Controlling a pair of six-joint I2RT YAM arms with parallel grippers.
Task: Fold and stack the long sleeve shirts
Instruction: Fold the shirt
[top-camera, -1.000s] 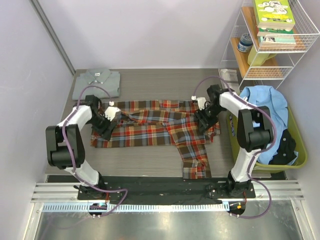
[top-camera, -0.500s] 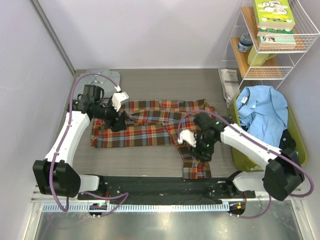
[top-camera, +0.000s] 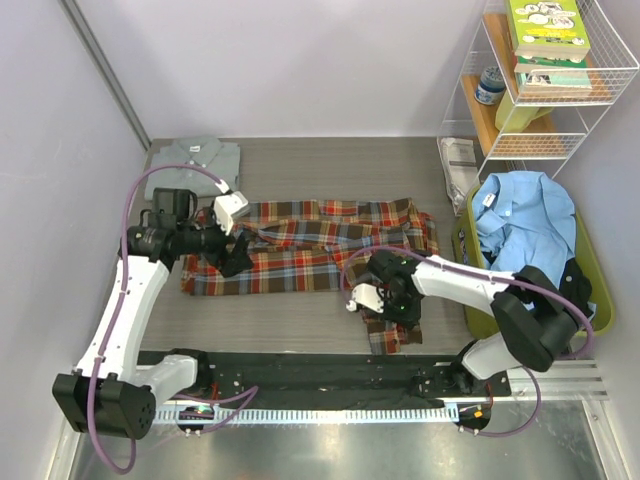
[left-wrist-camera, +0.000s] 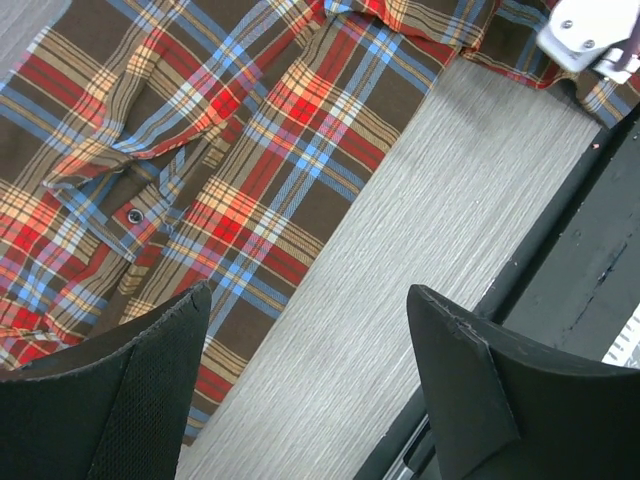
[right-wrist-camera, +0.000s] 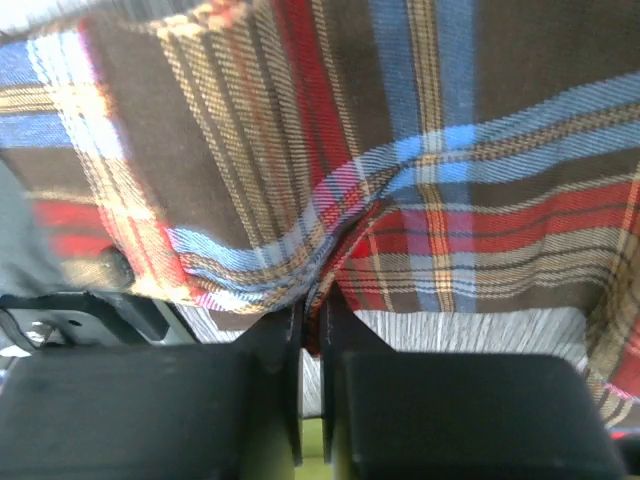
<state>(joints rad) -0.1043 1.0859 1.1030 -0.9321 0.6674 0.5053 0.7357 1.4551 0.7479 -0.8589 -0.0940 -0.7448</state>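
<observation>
The plaid flannel shirt (top-camera: 300, 250) lies spread across the middle of the table, one sleeve (top-camera: 395, 325) hanging toward the near edge. It shows in the left wrist view (left-wrist-camera: 200, 150) and the right wrist view (right-wrist-camera: 400, 150). My right gripper (top-camera: 385, 303) is shut on a fold of the plaid sleeve (right-wrist-camera: 322, 270). My left gripper (top-camera: 233, 262) is open and empty, above the shirt's near left edge. The pale grey shirt (top-camera: 192, 162) lies folded at the back left corner.
A green basket (top-camera: 590, 290) at the right holds a blue shirt (top-camera: 525, 225) and dark cloth. A wire shelf (top-camera: 545, 90) with books stands at the back right. A paper (top-camera: 458, 153) lies by it. A black strip (top-camera: 320, 375) runs along the near edge.
My right gripper moved from the shirt's right end to the hanging sleeve and shut on it. My left arm swung out to the left and its gripper shifted slightly along the shirt's left part.
</observation>
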